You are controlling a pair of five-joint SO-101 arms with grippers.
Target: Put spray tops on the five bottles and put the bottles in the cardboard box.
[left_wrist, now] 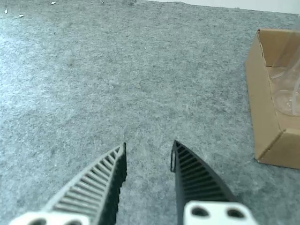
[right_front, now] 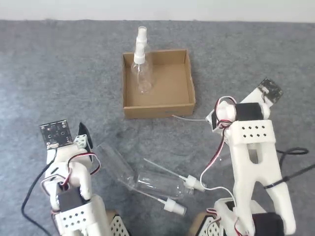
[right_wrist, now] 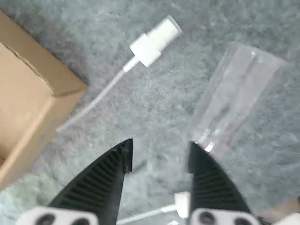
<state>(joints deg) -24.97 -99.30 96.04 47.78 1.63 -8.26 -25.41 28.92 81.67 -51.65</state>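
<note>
While two capped bottles (right_front: 141, 73) stood inside the cardboard box (right_front: 157, 109), I judged the capping step was in hand. The right gripper (right_wrist: 160, 143) hung partly open and empty over the carpet (right_wrist: 154, 108), between a loose spray top (right_wrist: 152, 42) and a clear bottle (right_wrist: 234, 93) lying on its side. As I read it, the next move called for closing on that top's white head, then threading its thin tube into the bottle's neck, which I couldn't make out. The left gripper (left_wrist: 149, 144) was partly open too, holding nothing, above plain carpet with the box off to one side. A second loose bottle (right_front: 115, 162) and a third bottle (right_front: 160, 184) lay between the arms, near a second spray top (right_front: 194, 183) and a third spray top (right_front: 174, 206). Room looked tight at the box corner, where the tube ended just beside the wall. The left arm had a wide stretch of carpet.
</note>
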